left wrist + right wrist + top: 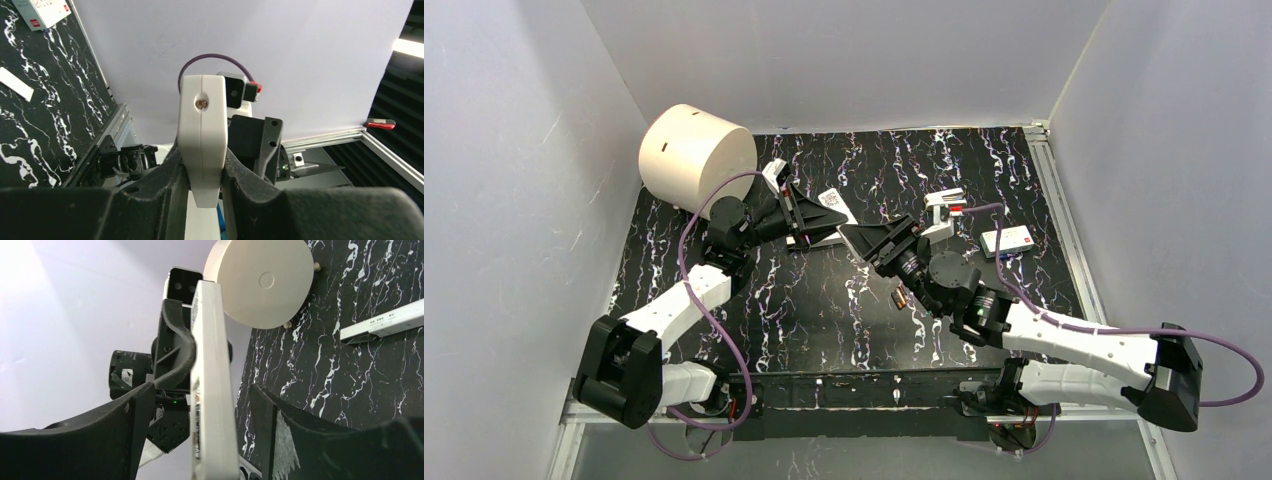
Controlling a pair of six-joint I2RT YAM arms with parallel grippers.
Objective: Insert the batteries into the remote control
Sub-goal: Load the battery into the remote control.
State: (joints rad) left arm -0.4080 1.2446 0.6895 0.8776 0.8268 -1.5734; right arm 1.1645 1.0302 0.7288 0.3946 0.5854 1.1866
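My left gripper (205, 170) is shut on the white remote control (202, 125), holding it up off the table with one end pointing at the camera. In the top view the left gripper (816, 215) and the remote (834, 200) sit mid-table, and my right gripper (871, 238) meets them from the right. In the right wrist view the remote (212, 390) stands edge-on between the jaws of the right gripper (202, 390), which are open with a gap on each side. A small copper-tinted battery (900, 297) lies on the table beside the right wrist.
A big cream cylinder (696, 155) stands at the back left of the black marbled table (804, 310). A white box with a red mark (1007, 240) lies to the right. A plain white strip (382, 325) lies flat on the table. White walls enclose the sides.
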